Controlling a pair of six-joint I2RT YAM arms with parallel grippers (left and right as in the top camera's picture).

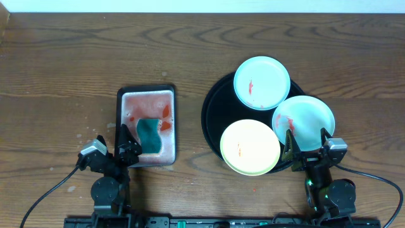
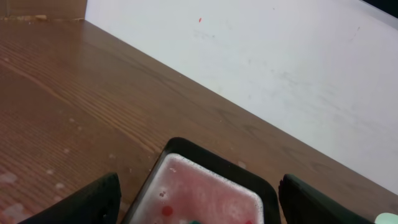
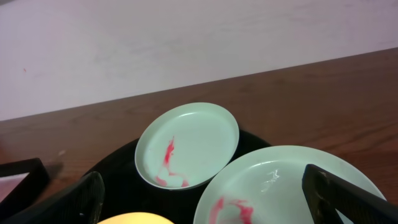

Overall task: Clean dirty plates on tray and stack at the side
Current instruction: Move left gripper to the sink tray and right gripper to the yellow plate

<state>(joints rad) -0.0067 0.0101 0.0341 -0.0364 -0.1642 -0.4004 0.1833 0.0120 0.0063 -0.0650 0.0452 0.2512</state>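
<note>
Three plates lie on the round black tray (image 1: 212, 107). A mint plate (image 1: 262, 82) with a red smear is at the back, a second mint plate (image 1: 304, 121) with red smears at the right, a pale yellow plate (image 1: 250, 147) at the front. In the right wrist view the back plate (image 3: 188, 143), the right plate (image 3: 286, 190) and the yellow rim (image 3: 134, 218) show on the tray (image 3: 118, 171). My right gripper (image 1: 308, 147) (image 3: 208, 214) is open and empty at the tray's near edge. My left gripper (image 1: 121, 145) (image 2: 199, 211) is open and empty at the basin's near end.
A small black rectangular basin (image 1: 171, 95) holds pinkish foamy water and a green sponge (image 1: 149, 134); it also shows in the left wrist view (image 2: 211, 158). Brown wood tabletop (image 1: 63, 76) lies all around. A white wall (image 2: 280, 56) runs along the table's far edge.
</note>
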